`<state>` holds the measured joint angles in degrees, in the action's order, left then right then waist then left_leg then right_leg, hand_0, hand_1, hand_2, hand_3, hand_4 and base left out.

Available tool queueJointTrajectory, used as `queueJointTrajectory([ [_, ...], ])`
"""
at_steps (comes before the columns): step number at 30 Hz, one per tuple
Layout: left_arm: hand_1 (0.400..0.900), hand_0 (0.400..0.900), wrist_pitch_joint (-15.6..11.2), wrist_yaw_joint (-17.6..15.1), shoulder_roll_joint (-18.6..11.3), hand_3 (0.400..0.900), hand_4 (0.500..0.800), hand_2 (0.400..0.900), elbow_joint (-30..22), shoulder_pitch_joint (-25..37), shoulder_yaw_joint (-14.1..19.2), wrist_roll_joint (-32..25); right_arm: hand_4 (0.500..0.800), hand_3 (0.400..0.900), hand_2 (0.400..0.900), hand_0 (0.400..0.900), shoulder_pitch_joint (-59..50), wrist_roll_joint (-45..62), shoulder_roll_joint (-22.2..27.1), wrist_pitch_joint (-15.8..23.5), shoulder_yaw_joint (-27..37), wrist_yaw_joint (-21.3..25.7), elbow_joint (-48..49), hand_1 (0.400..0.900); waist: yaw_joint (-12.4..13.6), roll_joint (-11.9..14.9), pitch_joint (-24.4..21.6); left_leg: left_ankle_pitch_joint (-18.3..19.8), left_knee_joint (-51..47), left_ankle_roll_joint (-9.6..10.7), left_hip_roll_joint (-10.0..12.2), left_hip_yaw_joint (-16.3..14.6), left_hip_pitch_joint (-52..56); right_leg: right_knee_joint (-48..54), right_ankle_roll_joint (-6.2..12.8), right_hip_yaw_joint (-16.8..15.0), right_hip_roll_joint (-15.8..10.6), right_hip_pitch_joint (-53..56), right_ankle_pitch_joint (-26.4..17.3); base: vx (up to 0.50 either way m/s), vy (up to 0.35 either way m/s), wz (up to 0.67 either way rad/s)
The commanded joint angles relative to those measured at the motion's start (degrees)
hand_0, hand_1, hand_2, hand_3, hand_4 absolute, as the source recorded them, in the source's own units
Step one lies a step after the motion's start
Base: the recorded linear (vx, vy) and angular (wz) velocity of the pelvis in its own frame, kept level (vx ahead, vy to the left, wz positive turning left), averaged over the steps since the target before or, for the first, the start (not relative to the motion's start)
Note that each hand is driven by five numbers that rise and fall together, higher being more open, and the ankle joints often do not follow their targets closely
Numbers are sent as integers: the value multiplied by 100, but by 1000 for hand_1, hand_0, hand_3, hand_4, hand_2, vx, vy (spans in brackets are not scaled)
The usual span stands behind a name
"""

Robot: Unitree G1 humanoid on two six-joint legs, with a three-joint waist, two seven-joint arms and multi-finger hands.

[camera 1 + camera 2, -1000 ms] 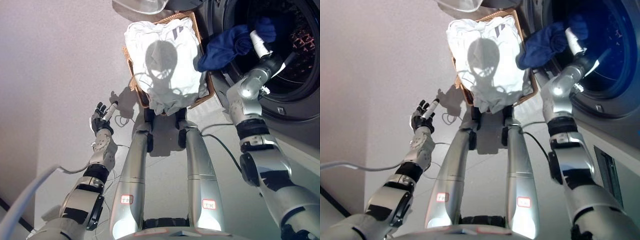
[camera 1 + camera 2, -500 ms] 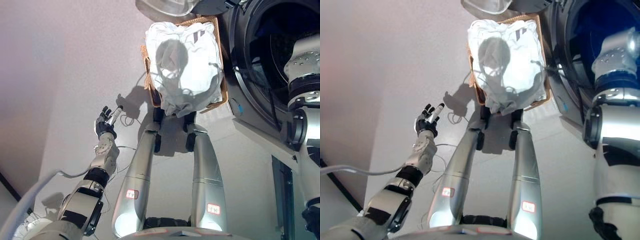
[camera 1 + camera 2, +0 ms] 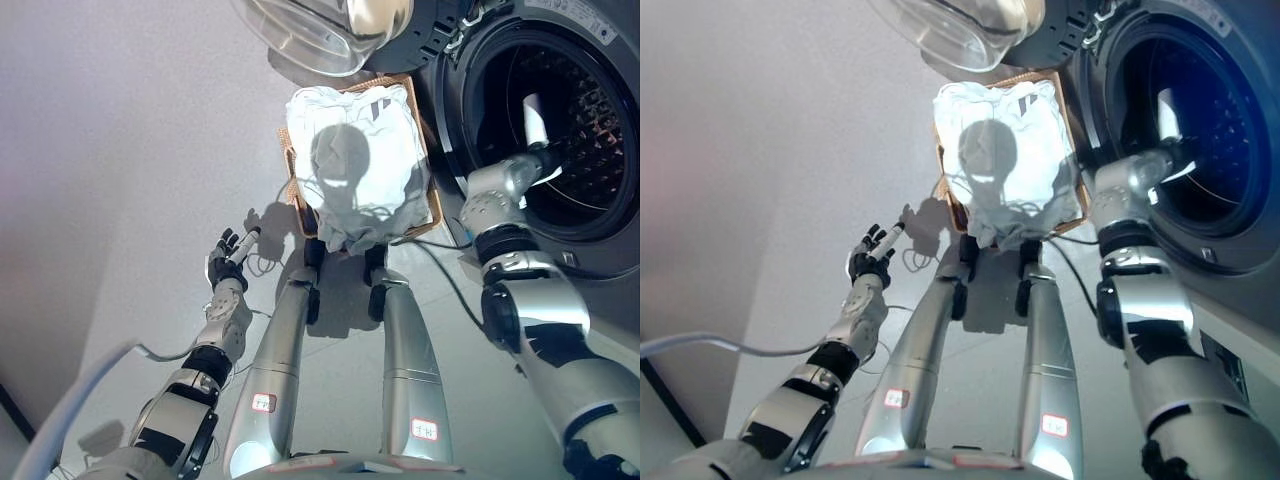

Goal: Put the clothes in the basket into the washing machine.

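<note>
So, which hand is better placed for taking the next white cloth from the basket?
Probably the left hand: it hangs open beside the basket, while the right hand reaches inside the washing machine drum.

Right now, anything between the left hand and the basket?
Only bare floor between the left hand and the basket of white clothes, in both eye views.
</note>
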<state>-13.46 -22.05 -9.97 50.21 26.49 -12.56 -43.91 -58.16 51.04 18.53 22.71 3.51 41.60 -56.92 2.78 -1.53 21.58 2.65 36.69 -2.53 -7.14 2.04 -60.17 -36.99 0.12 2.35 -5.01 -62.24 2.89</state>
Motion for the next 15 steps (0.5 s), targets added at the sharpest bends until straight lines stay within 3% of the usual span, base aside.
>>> queueJointTrajectory([
  [1,900,900,-57,-114,-48,900,800,900,334,-169,296,12,800,900,900,900,328,-783,49,608,-137,23,894,900,-191,-210,-46,297,-794,194,-26,128,714,182,337,4,99,554,341,4,29,-4],
  [8,900,900,132,11,133,900,800,900,758,-292,484,168,800,900,900,900,1796,-1393,-756,347,-511,-322,1637,900,-319,-84,107,230,-1303,201,16,139,1823,745,366,8,149,1656,217,49,31,-8],
  [12,900,900,323,371,240,900,800,900,1259,-572,616,386,800,900,900,900,2808,-1313,-973,-53,-733,-1105,1221,900,-353,14,77,148,-1925,229,84,113,2966,1439,411,40,202,2797,91,101,23,-10],
  [15,900,900,460,685,123,900,800,900,1676,-801,781,669,800,900,900,900,3413,-1440,-875,-566,-811,-1732,412,900,-364,74,-123,2,-2590,284,140,128,3917,2099,462,71,268,3759,-38,150,13,-10],
])
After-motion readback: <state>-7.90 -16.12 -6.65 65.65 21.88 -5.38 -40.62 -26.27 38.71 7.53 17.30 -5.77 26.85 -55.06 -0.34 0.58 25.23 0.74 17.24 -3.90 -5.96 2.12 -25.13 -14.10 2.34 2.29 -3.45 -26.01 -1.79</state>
